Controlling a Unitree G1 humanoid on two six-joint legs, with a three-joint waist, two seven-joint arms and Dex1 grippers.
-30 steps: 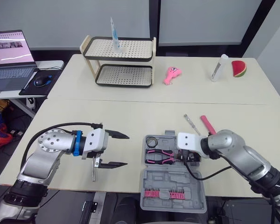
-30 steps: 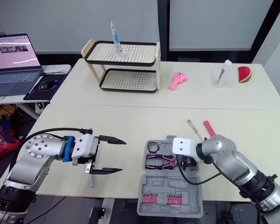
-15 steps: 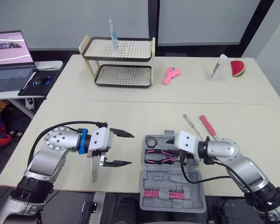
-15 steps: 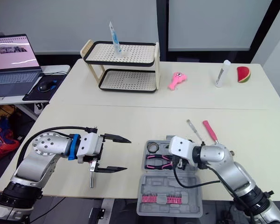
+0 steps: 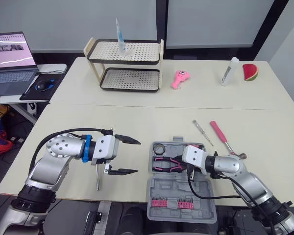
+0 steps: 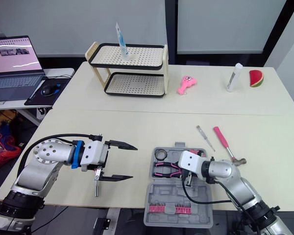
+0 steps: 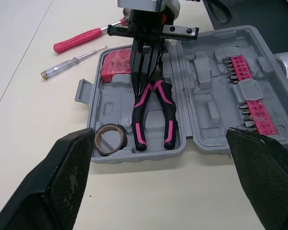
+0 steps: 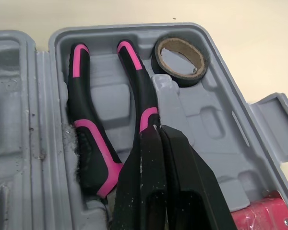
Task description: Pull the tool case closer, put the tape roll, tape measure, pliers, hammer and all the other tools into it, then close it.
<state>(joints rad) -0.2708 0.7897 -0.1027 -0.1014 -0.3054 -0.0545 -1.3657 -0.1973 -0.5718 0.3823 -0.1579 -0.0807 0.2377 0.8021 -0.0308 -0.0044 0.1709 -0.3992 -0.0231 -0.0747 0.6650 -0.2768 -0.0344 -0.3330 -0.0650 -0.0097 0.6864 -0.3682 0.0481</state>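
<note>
Cream table (image 5: 137,122) carries everything, with the grey tool case (image 5: 181,188) lying open at its near edge. The right claw (image 8: 156,132) points down into the case's tray, and the right wrist view shows its two black fingers pressed together with nothing between them, their tips at one handle of the black-and-pink pliers (image 8: 91,143). From the head, the claw's white housing covers those fingers. The pliers lie in their moulded recess. The tape roll (image 8: 181,60) sits flat in the corner pocket just past the handles. The left wrist view, looking across the case, shows the red tape measure (image 7: 116,69) in the tray pocket beside the right claw, and a pink bit strip (image 7: 252,103) in the lid half. Beyond the case, apart from it, a screwdriver (image 5: 202,131) and the pink-handled hammer (image 5: 220,134) lie side by side on the bare table. The left claw (image 5: 134,156) hovers well to the left of the case, facing it with its fingers (image 7: 69,167) spread wide and holding nothing. Under it a slim metal tool (image 5: 98,176) lies on the table near the edge; what kind it is I cannot tell.
</note>
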